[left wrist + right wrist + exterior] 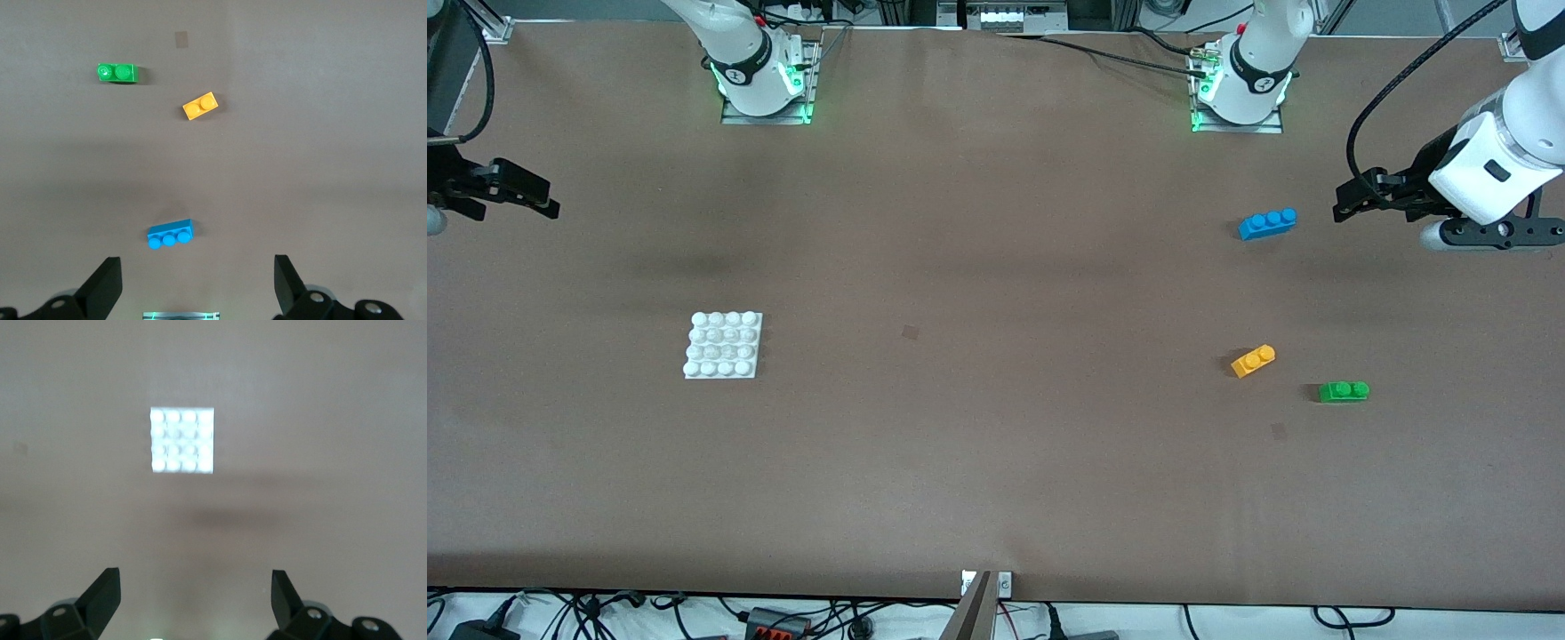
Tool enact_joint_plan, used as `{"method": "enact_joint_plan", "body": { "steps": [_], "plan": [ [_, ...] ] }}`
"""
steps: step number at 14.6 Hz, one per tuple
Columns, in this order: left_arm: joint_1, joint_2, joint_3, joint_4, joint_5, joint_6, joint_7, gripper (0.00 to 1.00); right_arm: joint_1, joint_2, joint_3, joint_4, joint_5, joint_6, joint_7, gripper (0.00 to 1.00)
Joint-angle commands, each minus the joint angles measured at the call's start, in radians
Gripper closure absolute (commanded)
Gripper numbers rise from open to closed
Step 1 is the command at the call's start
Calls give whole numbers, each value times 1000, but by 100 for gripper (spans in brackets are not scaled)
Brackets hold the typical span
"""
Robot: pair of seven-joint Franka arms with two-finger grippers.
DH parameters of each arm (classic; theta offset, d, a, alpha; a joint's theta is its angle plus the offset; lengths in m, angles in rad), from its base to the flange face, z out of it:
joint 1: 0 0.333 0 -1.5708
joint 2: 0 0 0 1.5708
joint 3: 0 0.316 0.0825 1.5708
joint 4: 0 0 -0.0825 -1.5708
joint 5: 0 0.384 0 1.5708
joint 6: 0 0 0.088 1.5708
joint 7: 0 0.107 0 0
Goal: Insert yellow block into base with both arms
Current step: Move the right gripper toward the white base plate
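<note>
Arms raised at the table's two ends, jaws spread and empty.
We see the left gripper (1347,203) hanging over the table beside the blue three-stud brick (1267,223), the right gripper (538,197) at its own end; the yellow block (1253,361) lies beside the green brick (1344,391), well apart from the base (723,345).

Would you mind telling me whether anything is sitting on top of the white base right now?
Nothing sits on the base: all its studs show bare. The yellow block lies on the table toward the left arm's end. What is under the base is covered.
</note>
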Motion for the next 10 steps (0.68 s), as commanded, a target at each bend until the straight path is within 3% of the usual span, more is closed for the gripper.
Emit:
{"method": "enact_joint_plan", "body": {
  "steps": [1, 4, 10],
  "plan": [
    [10, 2, -3, 19, -20, -15, 20, 0, -9, 97, 6, 4, 1, -37, 21, 0],
    [10, 2, -3, 19, -22, -17, 20, 0, 0, 212, 6, -6, 7, 71, 68, 0],
    [12, 2, -2, 19, -23, -28, 40, 0, 20, 410, 11, -138, 10, 516, 125, 0]
  ]
}}
